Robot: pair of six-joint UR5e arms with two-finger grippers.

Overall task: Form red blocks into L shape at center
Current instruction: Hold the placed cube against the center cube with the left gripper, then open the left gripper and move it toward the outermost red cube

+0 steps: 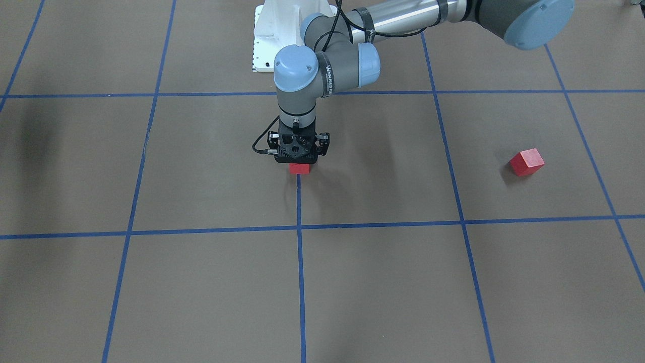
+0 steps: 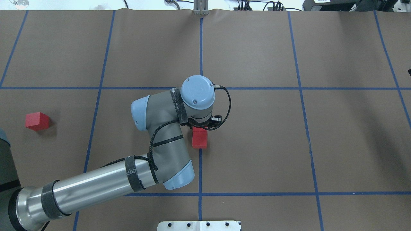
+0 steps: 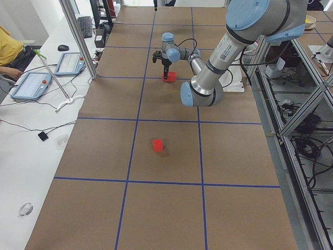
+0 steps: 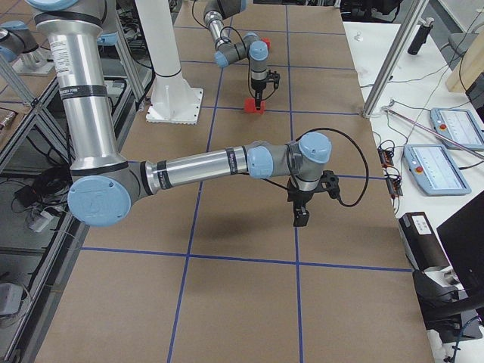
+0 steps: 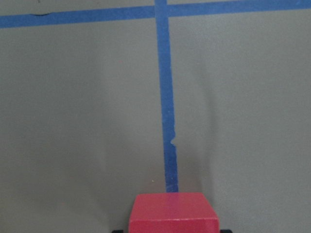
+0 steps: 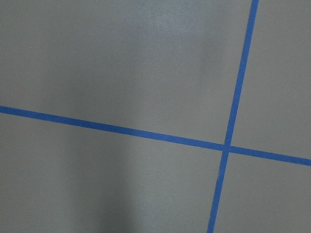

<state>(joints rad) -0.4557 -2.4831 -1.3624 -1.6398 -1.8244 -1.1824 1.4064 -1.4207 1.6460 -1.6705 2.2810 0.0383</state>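
Two red blocks (image 2: 199, 139) lie touching in a row on the central blue line at the center (image 2: 200, 160). In the side views they read as one red bar (image 3: 169, 77) (image 4: 255, 107). My left gripper (image 2: 201, 126) points straight down over them. Its wrist view shows one block (image 5: 172, 213) between the jaws, at or just above the surface. The front view shows only that row's edge (image 1: 300, 169) below the gripper (image 1: 299, 162). A third red block (image 2: 37, 121) (image 1: 526, 162) lies alone far to my left. My right gripper (image 4: 301, 218) hangs over bare table; I cannot tell whether it is open.
The brown table (image 2: 257, 144) carries a blue tape grid. The left arm's elbow and forearm (image 2: 160, 154) are high over the table. A white robot base plate (image 1: 264, 45) stands at the robot's edge.
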